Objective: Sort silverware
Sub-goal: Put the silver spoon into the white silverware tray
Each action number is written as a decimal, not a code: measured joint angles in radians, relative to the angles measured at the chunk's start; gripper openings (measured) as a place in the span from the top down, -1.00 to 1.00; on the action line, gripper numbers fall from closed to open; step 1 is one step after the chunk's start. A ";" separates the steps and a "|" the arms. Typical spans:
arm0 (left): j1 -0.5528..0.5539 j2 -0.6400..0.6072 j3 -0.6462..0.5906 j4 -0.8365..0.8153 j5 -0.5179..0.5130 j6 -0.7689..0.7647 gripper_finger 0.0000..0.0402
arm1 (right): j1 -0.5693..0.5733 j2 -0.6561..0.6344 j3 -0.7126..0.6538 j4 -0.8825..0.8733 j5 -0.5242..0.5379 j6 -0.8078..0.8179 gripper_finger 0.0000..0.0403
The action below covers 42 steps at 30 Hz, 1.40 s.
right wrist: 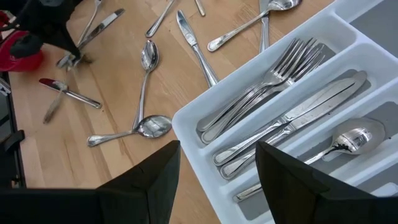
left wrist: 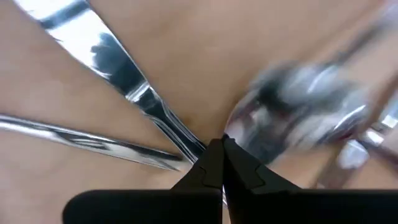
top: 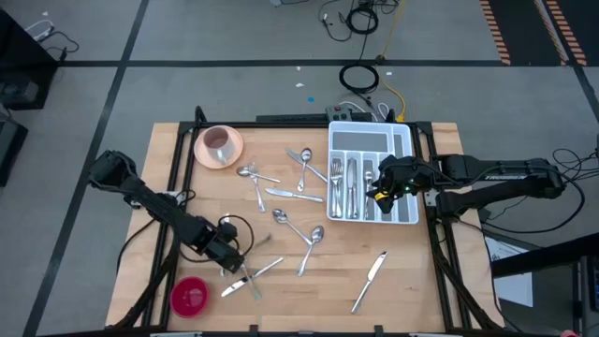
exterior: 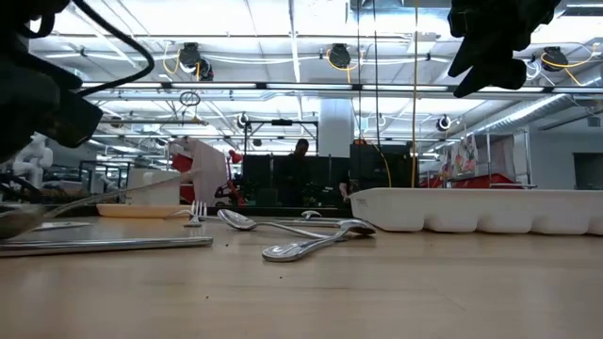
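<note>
Wooden table (top: 393,290) carries slim, shiny silverware (top: 281,220) scattered around its centre, more in the white tray (top: 404,140) at two o'clock. Left gripper (top: 234,265) clenched at seven o'clock; right gripper (top: 382,192) spread above the tray.

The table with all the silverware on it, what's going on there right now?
Two robot arms are sorting silverware into a white cutlery tray. The left gripper is down at the near left of the table, shut amid a small pile of silverware; whether it holds a piece cannot be told. The right gripper hangs open over the tray, which already holds forks, knives and a spoon. More pieces lie scattered mid-table.
</note>
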 joint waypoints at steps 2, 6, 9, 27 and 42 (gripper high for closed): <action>0.000 0.001 0.025 -0.074 -0.015 0.000 1.00 | 0.000 0.000 0.000 0.000 0.000 0.000 0.00; 0.000 0.005 0.073 -0.202 -0.066 0.022 1.00 | 0.000 0.000 0.000 0.000 0.000 -0.005 0.00; 0.000 0.003 0.102 -0.238 -0.095 0.028 1.00 | 0.000 0.000 0.000 0.000 0.000 -0.007 0.00; -0.001 -0.021 0.174 -0.334 -0.145 0.088 0.91 | 0.000 0.000 0.000 0.000 0.046 -0.016 0.00; -0.152 -0.077 0.163 -0.284 -0.170 -0.587 0.17 | 0.000 0.000 0.000 -0.001 0.052 -0.082 0.00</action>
